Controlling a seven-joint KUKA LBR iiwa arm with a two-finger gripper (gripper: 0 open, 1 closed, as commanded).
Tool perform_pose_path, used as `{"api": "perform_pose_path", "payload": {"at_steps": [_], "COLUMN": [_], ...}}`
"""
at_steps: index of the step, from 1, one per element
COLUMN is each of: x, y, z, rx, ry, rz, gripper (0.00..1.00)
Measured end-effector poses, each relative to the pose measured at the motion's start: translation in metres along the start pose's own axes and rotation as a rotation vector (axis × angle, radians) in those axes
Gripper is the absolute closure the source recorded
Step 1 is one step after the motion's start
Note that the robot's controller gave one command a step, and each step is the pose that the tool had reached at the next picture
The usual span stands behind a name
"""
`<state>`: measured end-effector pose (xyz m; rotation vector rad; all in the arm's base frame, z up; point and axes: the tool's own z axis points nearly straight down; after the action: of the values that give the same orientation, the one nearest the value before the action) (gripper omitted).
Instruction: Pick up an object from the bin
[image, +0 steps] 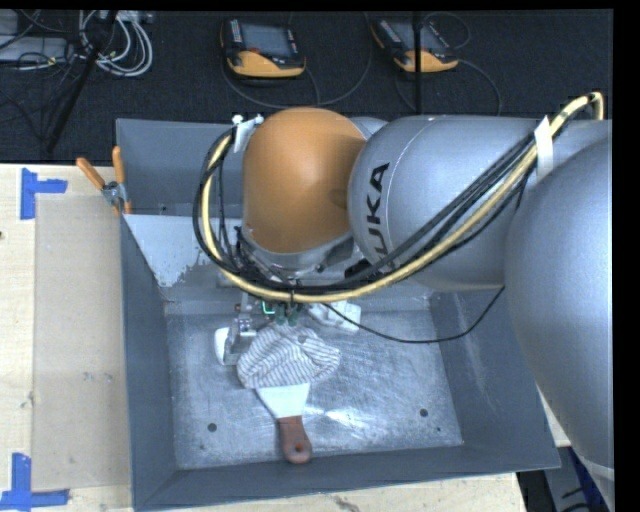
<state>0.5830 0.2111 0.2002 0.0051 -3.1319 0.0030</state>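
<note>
My tool (243, 334) hangs low in the grey metal bin (150, 400), tucked under the arm's orange wrist cover (300, 180). It is about midway across the bin's floor, somewhat toward the wall on the view's left. I cannot tell whether it is wide or narrow, because the cover and the cables hide most of it. The nearest thing is a crumpled grey-and-white striped cloth (288, 362). What matters for the next move is that the cloth's bulk is not squarely beneath the tool. It lies just beside it, off toward the bin's near edge at the bottom of the view and a little toward the side the arm comes from. The cloth's far corner comes right up to the tool's tip, but I cannot make out whether they touch. A spatula with a pale flat blade and a brown wooden handle (293, 437) sticks out from under the cloth's near edge. Its long axis runs almost straight at the near wall, with the handle end close to that wall and the blade partly covered. A small white object (222, 346) lies just beside the tool toward the left wall; I cannot say what it is. I take the cloth as the likeliest pick. Closing here would probably catch only a stray fold, so I would first shift toward the near edge to get over the highest folds. The cloth is soft and has no axis to line up with. The risk I see is that lifting it drags the blade along with it.
</note>
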Motion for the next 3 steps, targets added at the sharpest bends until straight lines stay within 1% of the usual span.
{"api": "perform_pose_path", "payload": {"at_steps": [1, 2, 3], "x": [-0.002, 0.018, 0.018], "y": [-0.001, -0.047, -0.063], "z": [-0.005, 0.065, 0.094], "rx": [-0.002, -0.002, 0.000], "ry": [-0.008, -0.011, -0.004], "rz": [0.004, -0.048, -0.089], "gripper": [0.00, 0.00, 0.00]}}
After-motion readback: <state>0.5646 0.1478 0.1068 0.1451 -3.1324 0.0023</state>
